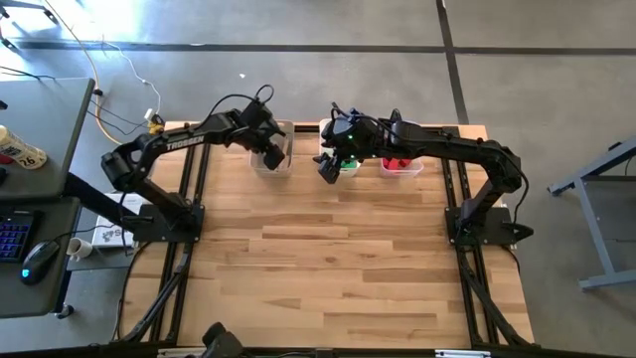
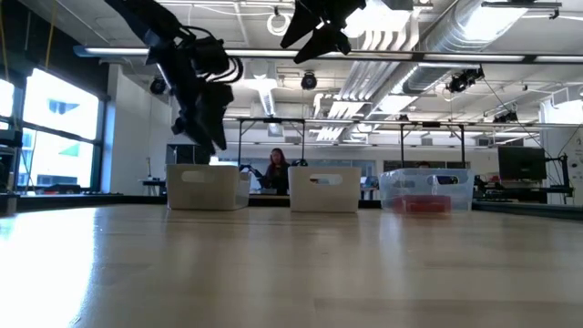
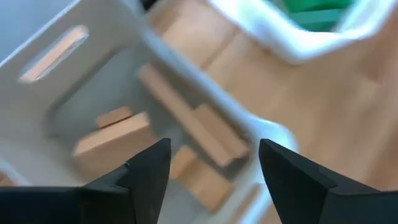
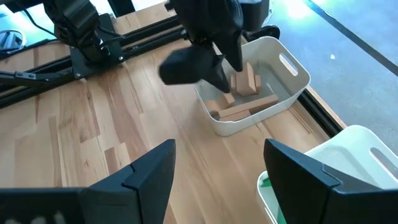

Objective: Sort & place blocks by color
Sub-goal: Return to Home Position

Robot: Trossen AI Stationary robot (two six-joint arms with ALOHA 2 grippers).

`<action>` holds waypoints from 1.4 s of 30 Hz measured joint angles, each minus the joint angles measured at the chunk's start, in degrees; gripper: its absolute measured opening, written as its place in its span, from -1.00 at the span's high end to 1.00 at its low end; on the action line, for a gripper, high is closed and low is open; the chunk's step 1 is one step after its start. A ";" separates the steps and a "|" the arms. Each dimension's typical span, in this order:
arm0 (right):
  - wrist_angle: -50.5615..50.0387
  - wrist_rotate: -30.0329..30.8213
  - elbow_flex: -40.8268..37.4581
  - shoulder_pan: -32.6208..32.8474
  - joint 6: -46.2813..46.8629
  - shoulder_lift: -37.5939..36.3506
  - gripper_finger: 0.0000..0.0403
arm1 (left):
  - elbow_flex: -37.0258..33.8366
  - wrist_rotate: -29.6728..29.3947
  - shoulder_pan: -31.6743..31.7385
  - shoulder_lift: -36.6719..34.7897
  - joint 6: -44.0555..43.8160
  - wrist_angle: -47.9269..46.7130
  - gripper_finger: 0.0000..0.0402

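So, sorting looks pretty much wrapped up to us: we can't spot any loose pieces on the table [image 1: 328, 278]. Going by the high view, the tan blocks [image 4: 244, 99] lie in the end bin [image 4: 293, 73] at about 11 o'clock, the green blocks [image 3: 311, 15] in the middle bin [image 2: 323, 193] at 12, and the red blocks [image 2: 421, 204] in the clear bin [image 2: 428, 180] at 1. The left gripper [image 3: 213, 149] hangs right over the end bin, fingers apart and holding nothing. The right gripper [image 4: 219, 148] hovers just beside the middle bin, fingers also apart and empty. Handling-wise, we'd guess these wooden pieces are light, stiff and not fragile, maybe a bit slick on the painted faces. We'd pinch across two flat sides at the middle, and take long planks across their narrow width.
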 joint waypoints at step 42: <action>-3.96 -1.93 0.00 0.52 2.83 0.01 -0.15 | -29.84 11.96 -27.05 -55.96 -14.54 20.78 -0.13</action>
